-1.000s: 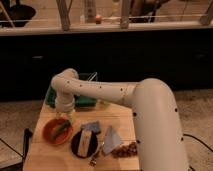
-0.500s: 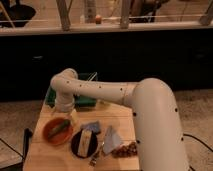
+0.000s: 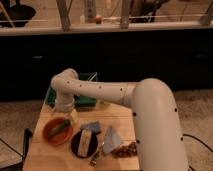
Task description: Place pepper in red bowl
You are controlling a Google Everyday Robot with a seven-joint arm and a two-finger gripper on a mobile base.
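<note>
You've got the gripper (image 3: pixel 68 114) at far rim of red bowl (image 3: pixel 46 137); pepper (image 3: pixel 60 127) lies diag. inside, just below-left. Grip state: open.

Green pepper (image 3: pixel 60 127) in orange-red bowl (image 3: pixel 48 135), pale end effector (image 3: pixel 66 115) just above, black plate (image 3: pixel 75 145), green tray (image 3: pixel 88 100)

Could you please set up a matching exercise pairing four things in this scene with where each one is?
1 pepper
2 yellowish block
3 green tray
4 gripper

A on the black plate
B at the far edge of the table, behind the arm
C over the far rim of the red bowl
D inside that bowl

Pairs: 1-D, 2-A, 3-B, 4-C
</note>
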